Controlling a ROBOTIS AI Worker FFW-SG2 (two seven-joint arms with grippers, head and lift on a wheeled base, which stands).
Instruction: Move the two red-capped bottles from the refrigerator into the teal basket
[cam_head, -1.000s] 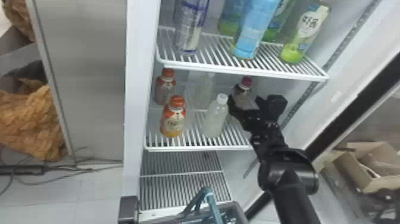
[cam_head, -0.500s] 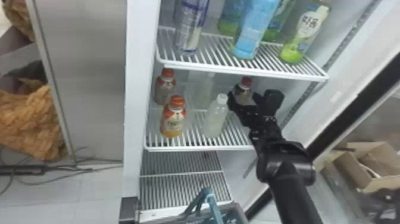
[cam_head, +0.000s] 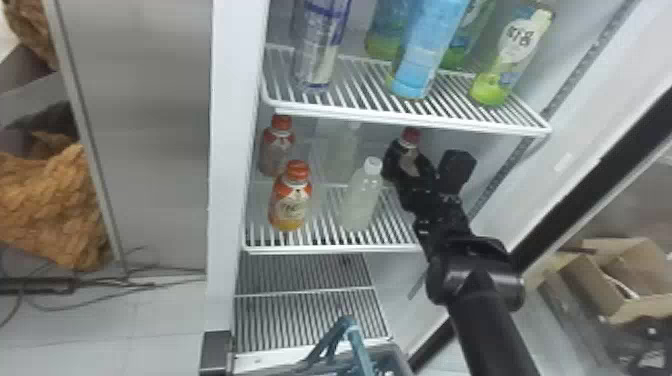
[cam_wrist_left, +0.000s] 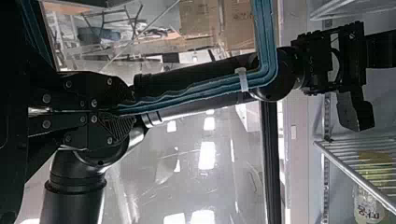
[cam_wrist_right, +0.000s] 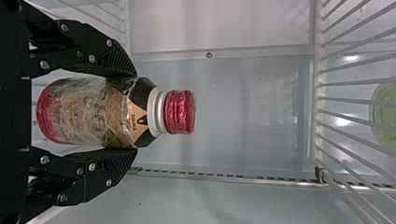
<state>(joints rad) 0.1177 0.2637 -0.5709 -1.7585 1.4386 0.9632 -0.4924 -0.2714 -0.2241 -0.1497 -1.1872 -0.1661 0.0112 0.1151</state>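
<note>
On the middle shelf's right side stands a bottle with a dark red cap (cam_head: 411, 136); my right gripper (cam_head: 414, 167) is around its body. Seen from the right wrist, the right gripper (cam_wrist_right: 133, 112) has a finger pressed against each side of the bottle (cam_wrist_right: 93, 112), below its shoulder, with the red cap sticking out past the fingertips. The teal basket's handle (cam_head: 345, 327) rises at the bottom of the head view, in front of the fridge. In the left wrist view, my left gripper (cam_wrist_left: 126, 109) is shut on this handle (cam_wrist_left: 196, 91).
Left of the held bottle stand a white-capped bottle (cam_head: 362, 195) and two orange-capped bottles (cam_head: 291, 197). The upper shelf (cam_head: 410, 117), carrying several tall bottles, lies just above the right gripper. The fridge's side wall is close on its right.
The right gripper has closed on the red-capped bottle, and less of the bottle's body shows in the head view. The bottle and the basket handle are nearly where they were.
</note>
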